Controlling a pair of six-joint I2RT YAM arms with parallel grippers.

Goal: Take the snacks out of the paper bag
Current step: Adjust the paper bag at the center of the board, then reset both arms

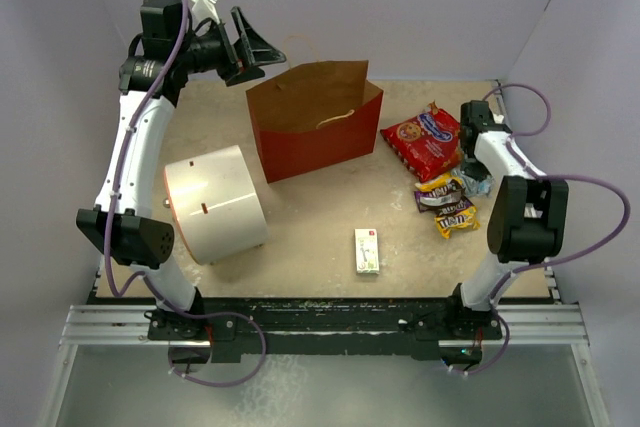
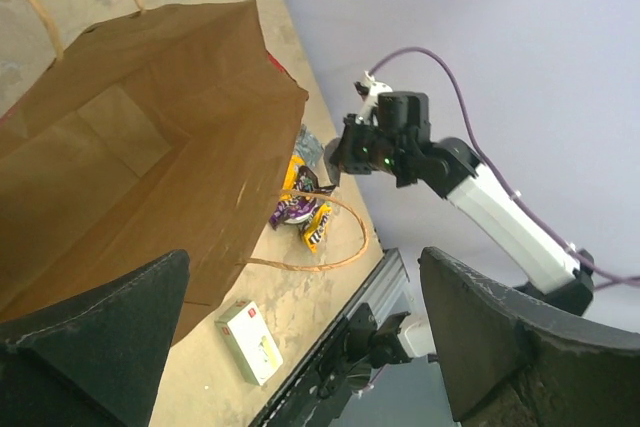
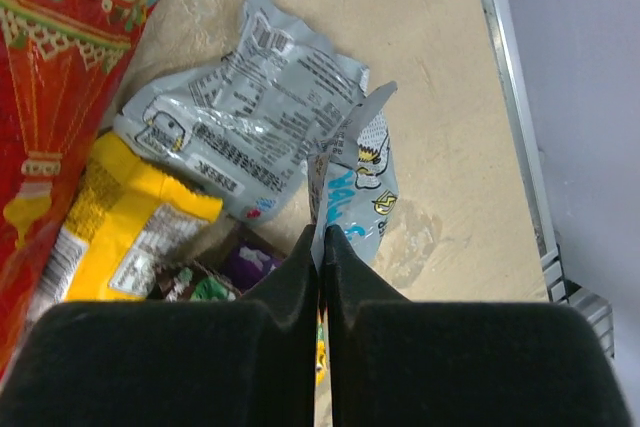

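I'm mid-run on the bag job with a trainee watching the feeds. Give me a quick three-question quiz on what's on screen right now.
1. True or false: the right gripper is shut on the pale blue wrapper.
2. Fill the gap: the left gripper, raised near the open paper bag, has its jaws ____.
3. Where does the red cookie bag lie?
A. Inside the paper bag.
B. On the table, to the right of the paper bag.
C. In the left gripper.

Key: 1 true; 2 open; 3 B.
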